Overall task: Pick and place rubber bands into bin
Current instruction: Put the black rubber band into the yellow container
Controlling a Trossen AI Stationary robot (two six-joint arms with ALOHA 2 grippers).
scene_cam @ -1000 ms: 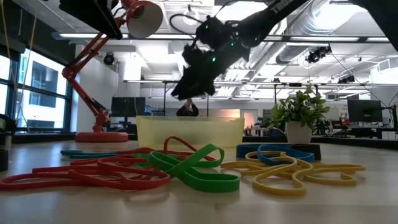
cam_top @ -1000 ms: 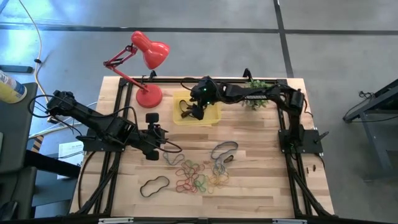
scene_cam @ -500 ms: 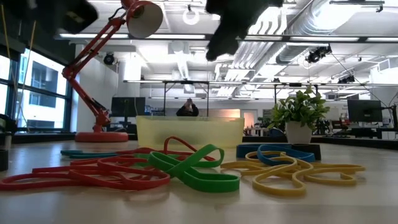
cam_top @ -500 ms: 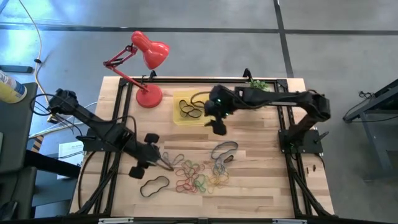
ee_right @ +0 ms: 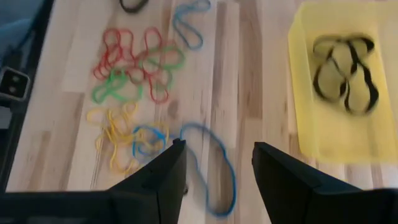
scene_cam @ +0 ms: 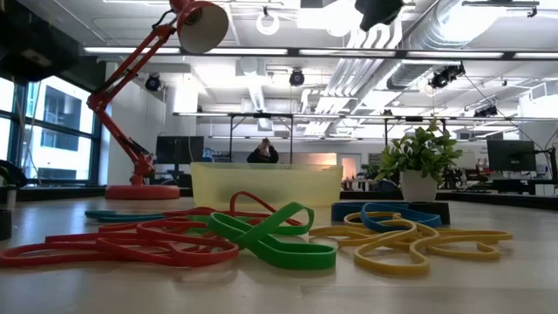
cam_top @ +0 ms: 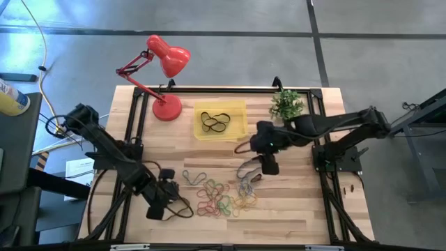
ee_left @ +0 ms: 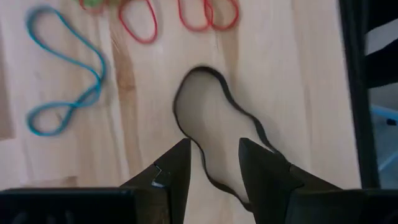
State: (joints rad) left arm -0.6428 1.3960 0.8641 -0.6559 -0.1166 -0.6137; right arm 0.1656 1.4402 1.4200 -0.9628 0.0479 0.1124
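Small red, green, yellow and blue rubber bands [cam_top: 221, 199] lie loose on the wooden table. The yellow bin [cam_top: 240, 111] stands at the far middle with black bands [ee_right: 343, 67] lying in it. My left gripper [ee_left: 214, 162] hangs open over a black band [ee_left: 176, 109] at the near left, its fingers standing either side of the band's edge. I cannot tell whether they touch it. My right gripper [ee_right: 217, 165] hangs open above a blue band [ee_right: 231, 177], between the bin and the pile.
A red desk lamp [cam_top: 167, 63] stands at the far left beside the bin. A small potted plant [cam_top: 286, 104] stands at the far right. Black frame rails run along the table's edges. Bare wood lies between the bin and the pile.
My right gripper has risen out of the bin and gone toward the table's near and right edges, over the blue band. Black bands now lie where it was in the bin. My left gripper has gone down and toward the near edge, over the black band.
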